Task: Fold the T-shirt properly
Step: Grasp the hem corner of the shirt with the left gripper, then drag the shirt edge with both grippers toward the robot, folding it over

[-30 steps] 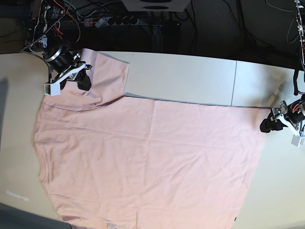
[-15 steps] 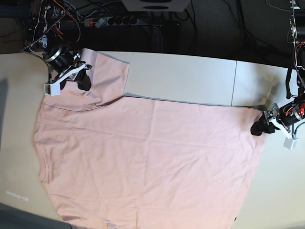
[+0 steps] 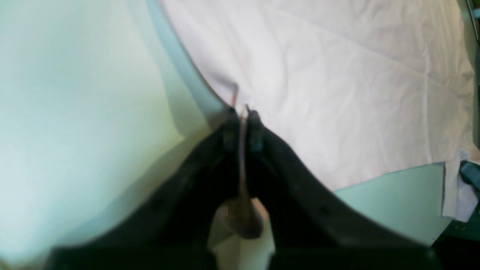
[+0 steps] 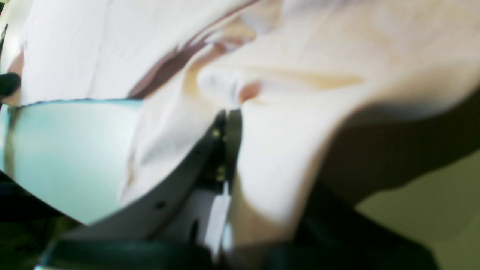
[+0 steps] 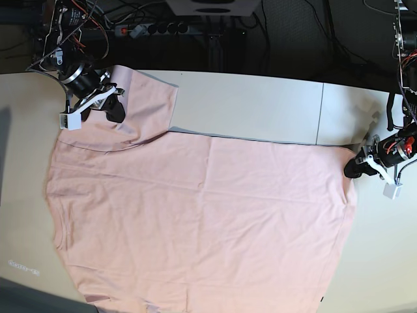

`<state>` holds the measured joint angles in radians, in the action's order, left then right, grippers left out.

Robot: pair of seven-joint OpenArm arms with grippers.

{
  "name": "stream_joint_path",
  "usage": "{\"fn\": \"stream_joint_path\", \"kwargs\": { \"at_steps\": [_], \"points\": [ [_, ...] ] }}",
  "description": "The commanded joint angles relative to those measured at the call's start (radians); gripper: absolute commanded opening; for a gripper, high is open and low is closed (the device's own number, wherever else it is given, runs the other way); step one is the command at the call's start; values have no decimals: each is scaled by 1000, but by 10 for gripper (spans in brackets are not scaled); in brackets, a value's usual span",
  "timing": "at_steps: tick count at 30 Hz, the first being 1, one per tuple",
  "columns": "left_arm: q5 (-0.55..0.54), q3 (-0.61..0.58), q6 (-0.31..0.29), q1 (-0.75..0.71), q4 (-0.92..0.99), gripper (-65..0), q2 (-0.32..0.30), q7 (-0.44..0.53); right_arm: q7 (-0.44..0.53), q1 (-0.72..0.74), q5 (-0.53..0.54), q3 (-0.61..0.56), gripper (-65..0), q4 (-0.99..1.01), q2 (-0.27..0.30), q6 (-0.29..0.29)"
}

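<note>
The pale pink T-shirt [image 5: 202,215] lies spread flat, plain side up, over most of the table [image 5: 247,104]. At the far left my right gripper [image 5: 116,112] is shut on the raised sleeve. The right wrist view shows its black jaws [image 4: 228,116] closed, with pink cloth [image 4: 300,56] bunched over them. At the right edge my left gripper [image 5: 352,169] sits on the shirt's far right corner. In the left wrist view its fingers [image 3: 243,112] are shut, with a thin fold of the shirt's edge [image 3: 337,75] pinched between them.
A seam [image 5: 319,114] crosses the white table at the back right. A power strip [image 5: 153,29] and cables lie behind the far edge. A small printed label [image 5: 24,267] is on the table at the front left.
My left gripper has moved left onto the shirt's right corner and closed on its edge. That corner is drawn slightly inward. The right gripper has shifted only slightly with the sleeve.
</note>
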<state>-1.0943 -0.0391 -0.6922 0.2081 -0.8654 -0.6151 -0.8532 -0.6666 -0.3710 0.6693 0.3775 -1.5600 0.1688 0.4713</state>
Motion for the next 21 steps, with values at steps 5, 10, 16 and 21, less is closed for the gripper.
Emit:
{"fn": "stream_joint_path", "kwargs": {
  "at_steps": [5, 10, 16, 21],
  "points": [
    [23, -2, -6, 8, -3, -650, -14, -35, -34, -6, -22, 2, -650, -3, 6, 56],
    [-31, 1, -6, 21, -10, -650, -16, -42, -42, -5, 15, 2, -650, -5, 11, 56],
    [-217, 2, -6, 58, -24, -650, -50, -201, -119, -6, 140, 62, -650, -51, 48, 56],
    [-389, 2, -6, 58, -80, -650, -84, -351, -146, -6, 238, 120, -650, -56, 110, 57]
  ]
}}
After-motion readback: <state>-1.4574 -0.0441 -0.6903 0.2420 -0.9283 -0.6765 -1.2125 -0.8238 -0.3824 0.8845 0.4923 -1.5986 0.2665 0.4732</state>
